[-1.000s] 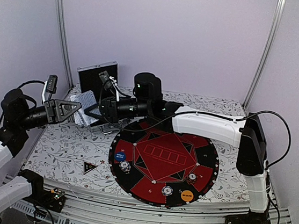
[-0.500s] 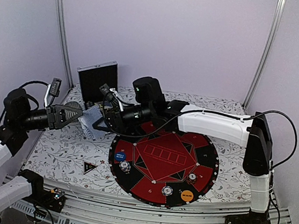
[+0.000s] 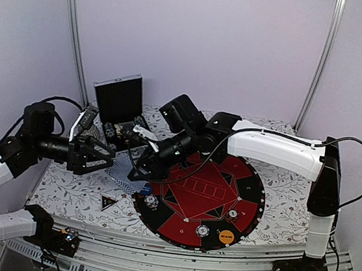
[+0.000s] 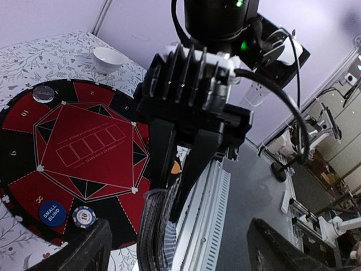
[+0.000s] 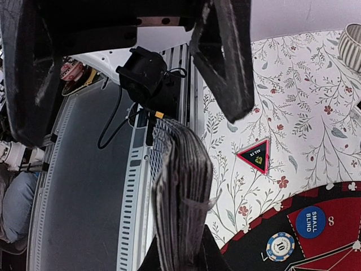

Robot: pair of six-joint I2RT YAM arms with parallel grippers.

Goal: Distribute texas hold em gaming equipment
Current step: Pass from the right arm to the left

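- Step in hand: the right pincer (image 4: pixel 166 203) pinches the deck of cards (image 4: pixel 151 228) in the air by the mat's (image 3: pixel 253 189) left edge. The left pincer (image 3: pixel 107 161) stands spread just beside it.
- Next, probably dealing – it calls for peeling off single cards.
- Already on the mat: the blue button (image 3: pixel 146 188), the orange button (image 3: pixel 226 236) and three poker chips (image 3: pixel 152 201). The triangular marker (image 3: pixel 108 202) lies on the tabletop (image 3: pixel 70 188).
- In the way: the left pincer crowds the deck, with the open case (image 3: pixel 118 99) behind.

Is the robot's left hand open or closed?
Open. The left hand shows its two fingers far apart in its wrist view; the right hand alone pinches the card deck.
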